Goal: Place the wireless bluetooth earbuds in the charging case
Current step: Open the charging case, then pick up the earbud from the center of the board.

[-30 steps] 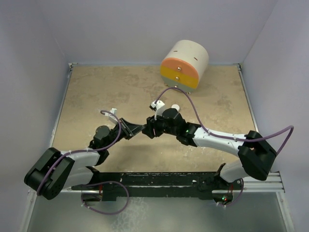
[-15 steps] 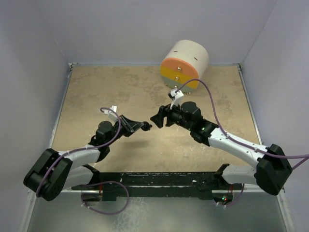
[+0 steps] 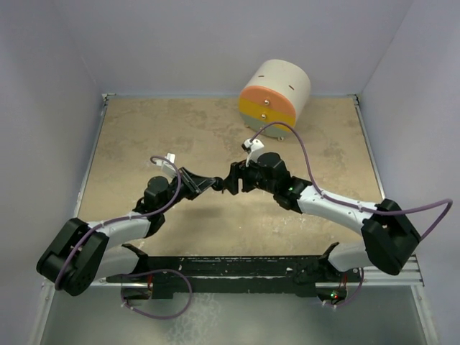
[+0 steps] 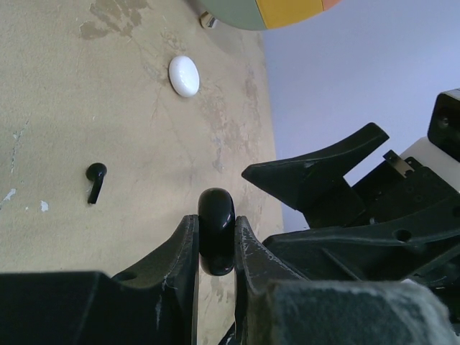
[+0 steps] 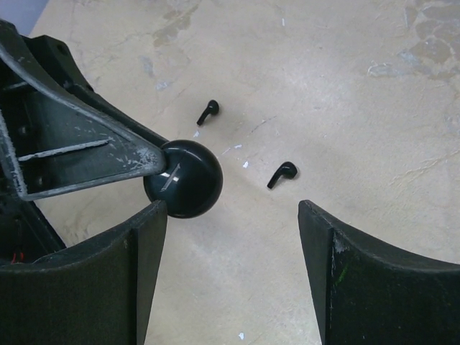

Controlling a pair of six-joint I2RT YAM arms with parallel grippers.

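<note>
Left gripper [image 4: 215, 221]: closed on the charging case [image 4: 215, 208]. The black round case is pinched edge-on between both fingers, about half of it standing out past the fingertips.

Right gripper [image 5: 230, 210]: open, fingers wide apart and nothing between them. It faces the left gripper tip to tip over the middle of the counter [image 3: 144, 136].

Case vs. right gripper: in the right wrist view the case sits just beyond the tip of one finger, off to that side and not centred in the gap. Touching or just apart: cannot tell.

Earbuds: both black, both lying loose on the counter, outside the case.
- first earbud [image 5: 208, 111]: beyond the case, near it, stem angled.
- second earbud [image 5: 282, 174]: beside the case, seen through the open gap of the right gripper, nearer its other finger. Apart from both the fingers and the case.

The two earbuds lie near each other but do not touch.

Other items: white oval piece [image 4: 184, 75] on the counter, farther out, towards the cream-and-orange drawer unit [image 3: 274, 97], which stands at the far edge of the counter, well apart from both grippers.
</note>
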